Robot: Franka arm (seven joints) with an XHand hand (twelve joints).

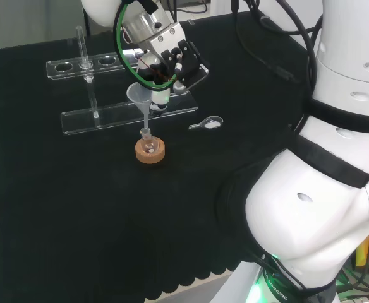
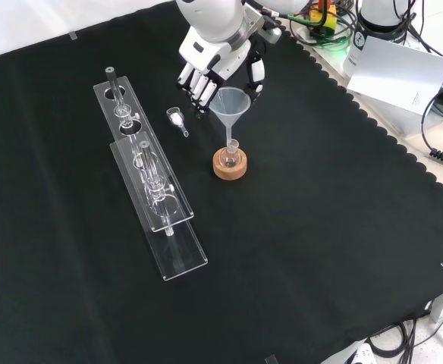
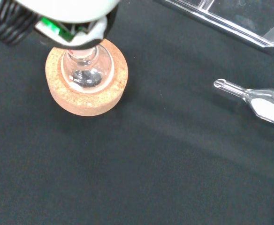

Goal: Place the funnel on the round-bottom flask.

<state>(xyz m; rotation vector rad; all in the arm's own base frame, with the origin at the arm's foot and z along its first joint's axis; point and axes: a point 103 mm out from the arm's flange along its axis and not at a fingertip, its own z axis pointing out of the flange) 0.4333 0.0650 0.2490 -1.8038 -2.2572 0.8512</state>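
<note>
In the front view, two clear racks (image 2: pixel 149 186) are partly overlapping at the left of the black surface (image 2: pixel 320 227), with thin glass tubes resting in them. Just right of the racks, a small clear scoop (image 2: pixel 177 119) holding a little white powder is lying flat on the cloth.

Right of the scoop, the hand (image 2: pixel 206 72) is reaching down from the top of the view. Its fingers (image 2: pixel 193 85) are hanging nearly straight and slightly spread on the scoop side of the funnel (image 2: pixel 230 106), while another dark digit is sitting at the far side of the funnel's rim. In the head view the hand (image 1: pixel 172 60) is sitting right at the funnel's (image 1: pixel 140 98) cone, but whether it is actually pinching the rim or only resting beside it cannot be told.

The funnel is standing upright, its stem going down into the neck of the small round flask (image 2: pixel 230 155). The flask is sitting in a cork ring (image 2: pixel 230 167) near the middle of the surface.

Farther right, the cloth's scalloped edge is running diagonally, and beyond it a white sheet (image 2: pixel 400 76) and tangled cables (image 2: pixel 441 144) are lying on the bench.
</note>
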